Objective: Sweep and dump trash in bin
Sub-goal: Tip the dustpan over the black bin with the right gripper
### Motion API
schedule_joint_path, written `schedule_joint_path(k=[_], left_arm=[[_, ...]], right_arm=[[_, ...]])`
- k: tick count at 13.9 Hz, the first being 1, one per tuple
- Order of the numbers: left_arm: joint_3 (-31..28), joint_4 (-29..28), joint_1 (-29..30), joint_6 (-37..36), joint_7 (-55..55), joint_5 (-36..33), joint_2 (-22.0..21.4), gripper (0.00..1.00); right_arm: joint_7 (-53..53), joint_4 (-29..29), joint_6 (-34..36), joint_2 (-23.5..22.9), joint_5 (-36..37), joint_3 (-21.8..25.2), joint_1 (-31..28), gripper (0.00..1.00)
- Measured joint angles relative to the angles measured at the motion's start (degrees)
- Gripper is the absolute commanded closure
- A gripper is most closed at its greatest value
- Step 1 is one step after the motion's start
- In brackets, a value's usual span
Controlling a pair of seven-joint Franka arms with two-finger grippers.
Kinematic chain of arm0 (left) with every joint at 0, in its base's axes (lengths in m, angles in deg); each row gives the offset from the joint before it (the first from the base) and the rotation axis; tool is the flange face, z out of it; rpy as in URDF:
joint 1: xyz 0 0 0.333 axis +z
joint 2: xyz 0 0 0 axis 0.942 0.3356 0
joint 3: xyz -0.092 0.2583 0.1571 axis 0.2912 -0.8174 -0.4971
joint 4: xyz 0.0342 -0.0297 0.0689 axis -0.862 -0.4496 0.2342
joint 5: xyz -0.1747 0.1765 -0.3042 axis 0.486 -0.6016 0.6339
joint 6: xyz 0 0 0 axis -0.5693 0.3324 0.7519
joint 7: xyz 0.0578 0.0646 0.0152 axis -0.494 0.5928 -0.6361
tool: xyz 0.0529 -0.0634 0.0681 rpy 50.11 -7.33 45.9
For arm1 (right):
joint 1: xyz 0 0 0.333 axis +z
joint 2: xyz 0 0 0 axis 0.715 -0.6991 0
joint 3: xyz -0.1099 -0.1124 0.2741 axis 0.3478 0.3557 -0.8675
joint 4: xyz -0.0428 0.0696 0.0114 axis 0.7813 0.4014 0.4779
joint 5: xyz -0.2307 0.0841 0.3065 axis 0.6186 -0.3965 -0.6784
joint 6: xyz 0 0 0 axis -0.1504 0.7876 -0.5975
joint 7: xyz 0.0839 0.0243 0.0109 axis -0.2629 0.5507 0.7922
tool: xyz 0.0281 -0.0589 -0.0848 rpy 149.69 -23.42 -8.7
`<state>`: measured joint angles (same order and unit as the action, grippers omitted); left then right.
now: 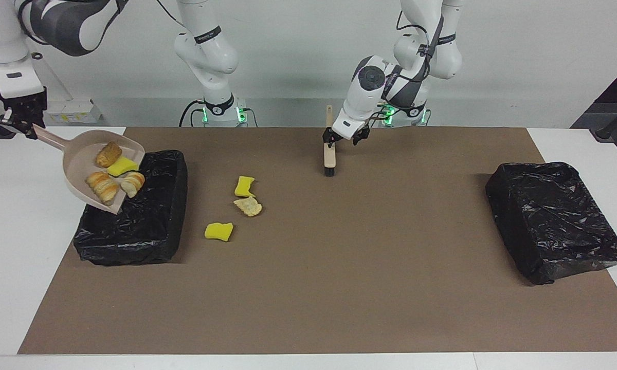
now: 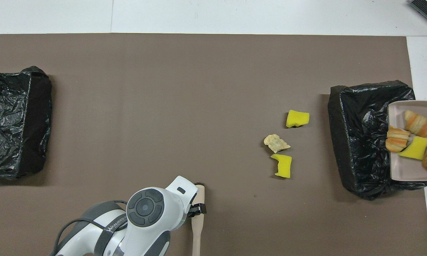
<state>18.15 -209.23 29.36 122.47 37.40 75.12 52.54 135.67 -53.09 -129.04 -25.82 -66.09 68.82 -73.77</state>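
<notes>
In the facing view, the right gripper (image 1: 19,125) is pinching the handle of a beige dustpan (image 1: 79,169), holding it tilted over the black-lined bin (image 1: 149,221) at the right arm's end of the table. Four pieces of trash are lying in the pan: two striped pastry pieces (image 1: 103,186), a brown bun (image 1: 108,153) and a yellow sponge chunk (image 1: 122,166). Three more scraps are resting on the brown mat (image 1: 339,288) beside the bin: two yellow sponge chunks (image 1: 245,186) and a pale pastry flake (image 1: 248,206). The left gripper (image 1: 345,137), fingers spread, is hovering at the beige brush (image 1: 329,156), which is lying on the mat with its bristles pointing away from the robots. A second lined bin (image 1: 552,218) is sitting at the left arm's end.

In the overhead view, the dustpan (image 2: 405,170) is overhanging the bin's (image 2: 359,135) outer edge, partly cut off by the frame. The loose scraps (image 2: 281,144) are clustered near the bin. The left gripper (image 2: 198,209) is above and to one side of the brush (image 2: 198,227), with only one finger over it, not clamping it.

The scraps look light, soft and springy, likely to tumble or bounce, so tipping the pan by its handle seems wiser than picking them out.
</notes>
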Motion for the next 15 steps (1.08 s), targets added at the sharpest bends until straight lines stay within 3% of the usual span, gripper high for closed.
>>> schedule_joint_path(k=[3,9,12,15], left_arm=[[-0.04,3.27,1.59,-5.07,0.00,-0.91,-0.35,0.00],[-0.05,4.45,1.80,-5.50,0.00,-5.14,-1.34,0.00],[-0.06,6.28,2.52,-5.55,0.00,-5.88,-1.63,0.00],[-0.14,8.54,4.49,-5.94,-1.02,-6.91,-2.49,0.00]], right_arm=[[-4.36,-3.50,-1.14,0.54,5.95,-0.41,2.10,1.00],[-6.78,-3.35,-2.32,1.31,13.67,-0.74,6.49,1.00],[-9.71,-1.43,-2.10,1.65,10.79,-1.37,7.53,1.00],[-15.47,1.01,1.98,1.65,0.98,-3.27,7.64,1.00]])
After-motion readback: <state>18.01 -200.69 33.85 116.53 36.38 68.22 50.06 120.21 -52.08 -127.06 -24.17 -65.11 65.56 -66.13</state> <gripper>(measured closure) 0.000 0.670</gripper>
